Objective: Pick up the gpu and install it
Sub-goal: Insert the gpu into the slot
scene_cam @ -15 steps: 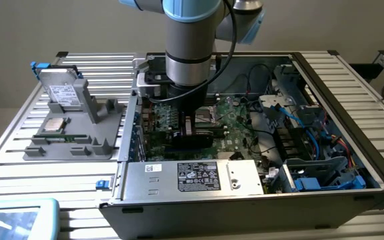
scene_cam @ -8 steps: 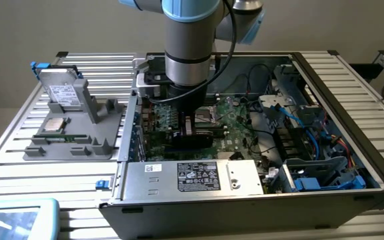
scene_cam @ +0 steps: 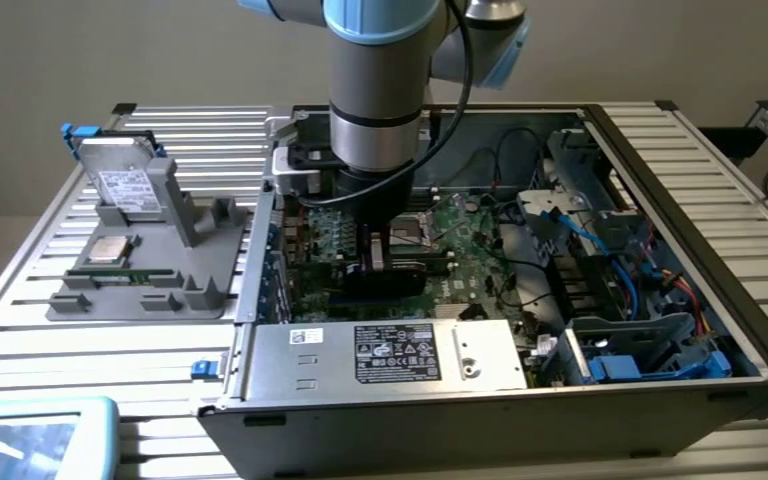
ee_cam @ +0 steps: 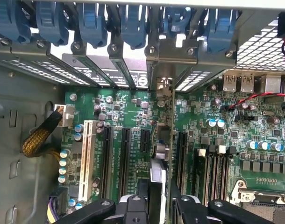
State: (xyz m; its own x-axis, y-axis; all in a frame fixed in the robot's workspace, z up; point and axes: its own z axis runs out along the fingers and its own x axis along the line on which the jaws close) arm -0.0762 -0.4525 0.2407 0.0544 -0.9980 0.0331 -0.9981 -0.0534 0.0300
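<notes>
The gripper (ee_cam: 159, 205), made of black jointed metal links, is seen closed on the gpu (ee_cam: 163, 133), one finger against each flat face. The card is held on edge inside the open computer case (scene_cam: 704, 395), just above or at the green motherboard (ee_cam: 212, 140); whether it is seated in a slot cannot be told. Its long axis lies parallel to the expansion slots, and its silver bracket end is pointed at the perforated rear wall (ee_cam: 261, 44) of the case. In the exterior view the card (scene_cam: 384, 280) appears as a flat black slab below the grey, tubular arm (scene_cam: 377, 110).

Beside the card, one white slot (ee_cam: 89, 154), three long black slots and one short black slot (ee_cam: 145, 140) can be counted. Six glossy blue plastic clips (ee_cam: 133, 23) are lined up along the rear wall. A braided yellow cable (ee_cam: 37, 137) is plugged in near the white slot.

A brushed-metal power supply (scene_cam: 384, 355) with one black label is fitted at the case's rear corner. On the ribbed aluminium table (scene_cam: 704, 150), one grey plastic tray (scene_cam: 204, 290) carries one upright silver hard drive (scene_cam: 124, 185) and one narrow green memory stick (scene_cam: 124, 272).
</notes>
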